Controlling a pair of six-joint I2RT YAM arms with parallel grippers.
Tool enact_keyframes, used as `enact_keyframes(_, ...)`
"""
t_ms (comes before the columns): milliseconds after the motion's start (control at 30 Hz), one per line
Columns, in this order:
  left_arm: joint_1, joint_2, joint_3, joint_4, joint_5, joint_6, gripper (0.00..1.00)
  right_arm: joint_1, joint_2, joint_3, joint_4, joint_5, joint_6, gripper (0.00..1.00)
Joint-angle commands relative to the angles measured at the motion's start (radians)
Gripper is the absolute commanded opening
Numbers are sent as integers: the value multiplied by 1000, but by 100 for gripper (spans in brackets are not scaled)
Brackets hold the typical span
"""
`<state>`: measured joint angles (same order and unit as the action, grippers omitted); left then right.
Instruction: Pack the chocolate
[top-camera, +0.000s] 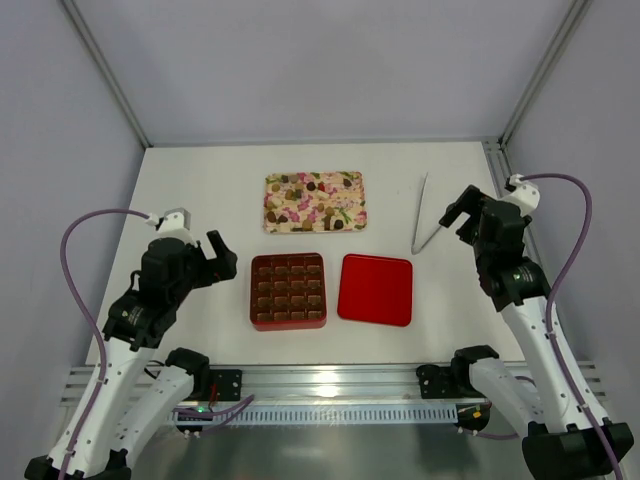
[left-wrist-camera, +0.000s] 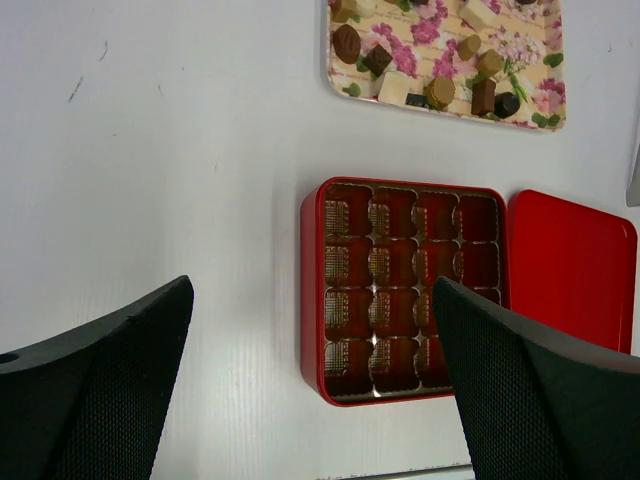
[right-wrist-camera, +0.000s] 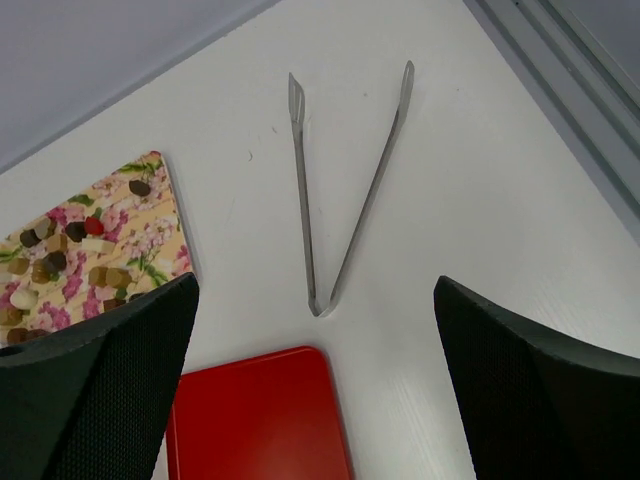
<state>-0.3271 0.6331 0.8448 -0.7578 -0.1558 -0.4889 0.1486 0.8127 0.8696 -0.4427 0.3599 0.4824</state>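
Top external view: the left gripper (top-camera: 222, 258) hangs wide open and empty beside the red box (top-camera: 288, 291). Behind the box, the chocolate (left-wrist-camera: 347, 43) lies scattered on the floral tray (left-wrist-camera: 523, 48). Rightward come the red lid (top-camera: 376, 290), the spread tongs (top-camera: 422, 215), and the right gripper (top-camera: 455, 215), also wide open and empty.

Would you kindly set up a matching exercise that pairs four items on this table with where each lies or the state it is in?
Things:
1. chocolates
2. red box
3. red lid
4. metal tongs

Places or states:
a. lying flat just right of the box
b. scattered on the floral tray
c. open, its compartments all empty
d. on the bare table, right of the tray

Pairs: 1-b, 2-c, 3-a, 4-d
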Motion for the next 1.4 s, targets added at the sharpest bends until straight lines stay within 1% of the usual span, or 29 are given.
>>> enact_keyframes(0, 3, 2, -1, 41, 5, 1, 100, -1, 13, 29, -7, 36, -39, 100)
enact_keyframes(133, 3, 4, -3, 43, 15, 1, 100, -3, 87, 74, -37, -9, -96, 100)
enact_keyframes(167, 3, 5, -3, 46, 16, 3, 100, -3, 151, 87, -47, -10, -102, 100)
enact_keyframes(233, 3, 8, -1, 43, 18, 4, 100, -3, 227, 141, -65, -12, -120, 100)
enact_keyframes(267, 3, 8, -1, 41, 19, 4, 100, -3, 314, 160, -70, -6, -123, 100)
enact_keyframes(333, 3, 2, -1, 43, 22, 6, 100, -1, 394, 202, -62, -6, -128, 100)
enact_keyframes(367, 3, -1, -1, 41, 22, 9, 100, -3, 452, 210, -48, -31, -131, 100)
enact_keyframes(467, 3, -4, -1, 40, 33, 10, 100, -6, 545, 261, -22, -71, -125, 100)
enact_keyframes(500, 3, -7, -1, 41, 33, 10, 100, -6, 612, 279, -33, -84, -125, 100)
enact_keyframes(533, 3, -10, -1, 41, 36, 13, 100, -7, 641, 322, -43, -82, -117, 100)
enact_keyframes(600, 3, -15, -1, 41, 42, 15, 100, -9, 719, 348, -51, -87, -108, 100)
enact_keyframes(800, 3, -21, -1, 43, 41, 18, 100, -11, 857, 396, -44, -75, -42, 100)
enact_keyframes(1167, 3, -16, -1, 40, 35, 21, 100, -24, 996, 424, -21, -73, -19, 100)
enact_keyframes(1367, 3, -10, -1, 37, 32, 19, 100, -47, 1045, 431, 7, -84, -13, 100)
